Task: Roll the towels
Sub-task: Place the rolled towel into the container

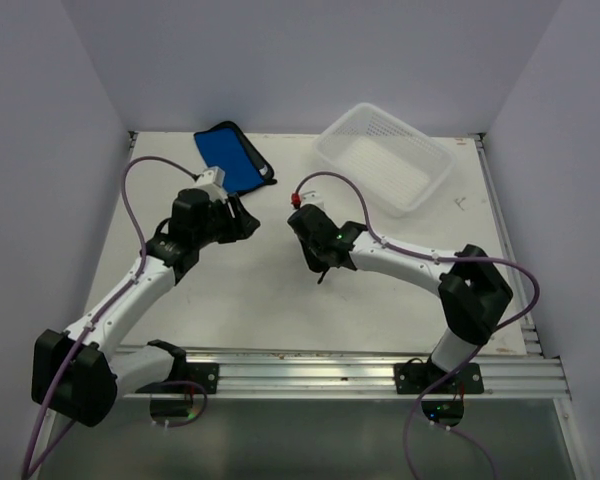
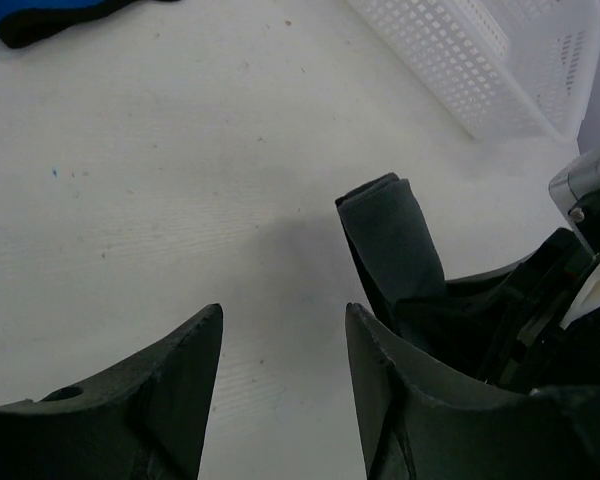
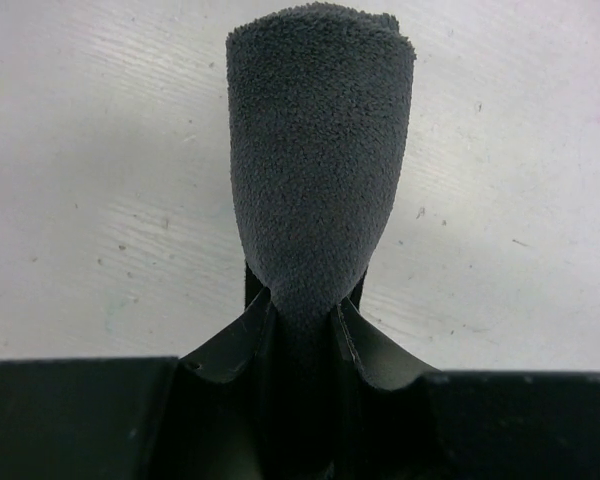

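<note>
The flat towel (image 1: 230, 158) is bright blue with black edging — the rolled towel (image 3: 320, 150) is plain charcoal grey. The basket (image 1: 385, 157) is white, patterned with a grid of small holes. The table (image 1: 280, 290) is off-white, faintly speckled. The left end effector (image 2: 283, 330) and right end effector (image 3: 302, 300) are black — the cables (image 1: 330, 175) purple.

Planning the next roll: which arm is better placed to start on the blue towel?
Left. Its jaws stand open and empty beside the blue towel; the right jaws are shut on the rolled dark towel.
</note>
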Tool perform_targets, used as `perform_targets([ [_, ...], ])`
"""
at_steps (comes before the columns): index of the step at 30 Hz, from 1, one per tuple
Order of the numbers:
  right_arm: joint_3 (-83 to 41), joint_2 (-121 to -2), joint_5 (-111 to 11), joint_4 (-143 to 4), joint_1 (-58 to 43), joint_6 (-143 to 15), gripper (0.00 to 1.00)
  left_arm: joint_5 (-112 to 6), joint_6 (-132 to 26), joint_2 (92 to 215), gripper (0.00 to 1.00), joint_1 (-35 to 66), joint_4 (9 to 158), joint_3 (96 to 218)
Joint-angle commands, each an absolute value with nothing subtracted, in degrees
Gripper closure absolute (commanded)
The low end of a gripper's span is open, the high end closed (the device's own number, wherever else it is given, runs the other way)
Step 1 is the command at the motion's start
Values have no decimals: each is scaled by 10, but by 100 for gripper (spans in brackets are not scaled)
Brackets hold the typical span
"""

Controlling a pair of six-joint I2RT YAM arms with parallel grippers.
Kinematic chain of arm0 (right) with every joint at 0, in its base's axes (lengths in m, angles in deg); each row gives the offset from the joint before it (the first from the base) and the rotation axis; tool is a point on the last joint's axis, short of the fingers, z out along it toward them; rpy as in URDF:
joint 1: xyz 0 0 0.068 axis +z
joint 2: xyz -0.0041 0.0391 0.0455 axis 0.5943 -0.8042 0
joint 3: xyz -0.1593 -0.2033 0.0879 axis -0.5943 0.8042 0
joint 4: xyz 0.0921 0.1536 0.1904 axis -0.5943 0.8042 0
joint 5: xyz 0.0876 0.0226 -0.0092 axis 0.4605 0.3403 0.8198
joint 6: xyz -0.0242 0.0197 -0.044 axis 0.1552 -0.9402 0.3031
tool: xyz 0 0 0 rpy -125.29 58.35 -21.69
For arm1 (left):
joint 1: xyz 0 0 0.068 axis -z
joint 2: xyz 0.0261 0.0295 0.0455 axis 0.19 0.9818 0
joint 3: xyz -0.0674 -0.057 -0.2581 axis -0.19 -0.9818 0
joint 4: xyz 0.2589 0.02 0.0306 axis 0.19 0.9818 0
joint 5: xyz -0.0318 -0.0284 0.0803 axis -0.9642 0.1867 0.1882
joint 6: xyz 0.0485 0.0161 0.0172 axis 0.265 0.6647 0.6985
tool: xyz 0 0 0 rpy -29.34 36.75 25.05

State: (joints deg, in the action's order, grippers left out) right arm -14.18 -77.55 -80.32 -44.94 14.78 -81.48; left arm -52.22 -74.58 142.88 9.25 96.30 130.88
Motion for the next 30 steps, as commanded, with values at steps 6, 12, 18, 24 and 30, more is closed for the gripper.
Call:
perform_targets([
  [6, -267, -743, -790, -425, 75, -749, 100, -558, -684, 1436, 42, 87, 1002, 1386],
  [12, -356, -765, -747, -422, -35, -739, 100, -527, -669, 1442, 41, 86, 999, 1360],
  [18, -440, -823, -789, -436, -117, -726, 100, -527, -654, 1451, 40, 86, 1000, 1353],
  [24, -500, -894, -761, -463, -190, -763, 100, -542, -650, 1477, 39, 86, 1000, 1357],
  [30, -531, -959, -775, -505, -220, -792, 100, -556, -649, 1496, 39, 79, 999, 1356],
])
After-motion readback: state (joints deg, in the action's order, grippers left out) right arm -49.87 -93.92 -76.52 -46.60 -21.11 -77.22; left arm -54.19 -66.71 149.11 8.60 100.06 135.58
